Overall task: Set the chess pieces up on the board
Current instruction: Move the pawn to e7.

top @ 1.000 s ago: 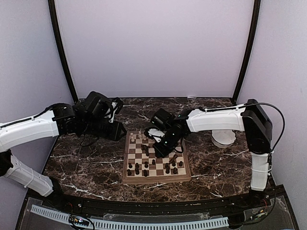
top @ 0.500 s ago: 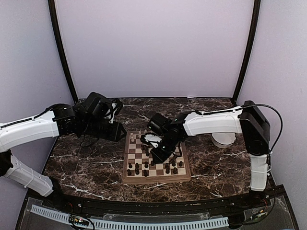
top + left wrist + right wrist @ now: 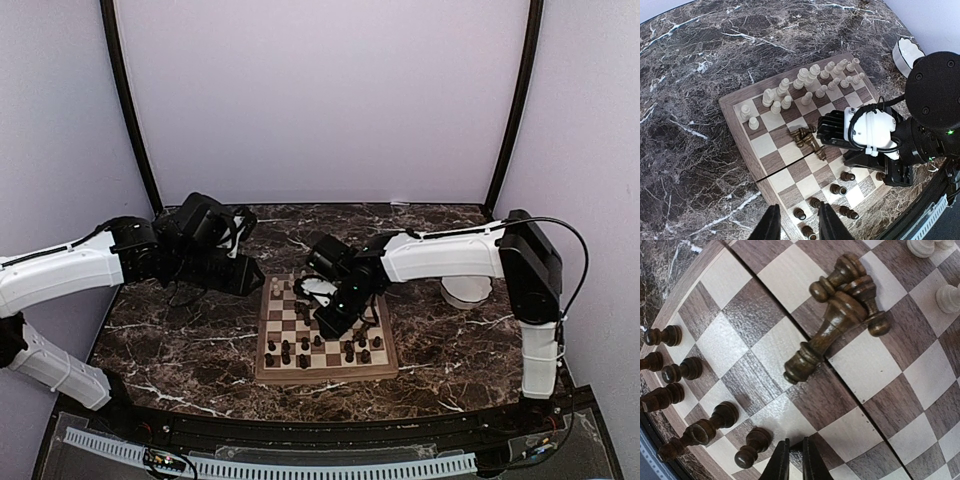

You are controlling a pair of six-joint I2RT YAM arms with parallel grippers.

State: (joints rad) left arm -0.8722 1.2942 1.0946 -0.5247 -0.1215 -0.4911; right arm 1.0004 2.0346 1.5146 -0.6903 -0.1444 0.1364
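Observation:
The board (image 3: pixel 325 372) lies at the table's centre. Cream chess pieces (image 3: pixel 805 85) stand in its two far rows. Several dark pieces (image 3: pixel 840 190) stand near its front edge. Three dark pieces (image 3: pixel 840 315) lie toppled in a heap mid-board. My right gripper (image 3: pixel 795 460) hangs low over the board just in front of that heap, shut, with nothing between its fingers. My left gripper (image 3: pixel 797 225) hovers high beside the board's left edge (image 3: pixel 732 120), open and empty.
A white scalloped bowl (image 3: pixel 467 290) stands right of the board, behind the right arm. Dark marble table (image 3: pixel 180 340) surrounds the board. Standing dark pawns (image 3: pixel 685 370) are close to the left of the right fingers.
My right gripper has shifted a little leftward and nearer over the board, staying shut. The left arm has not moved.

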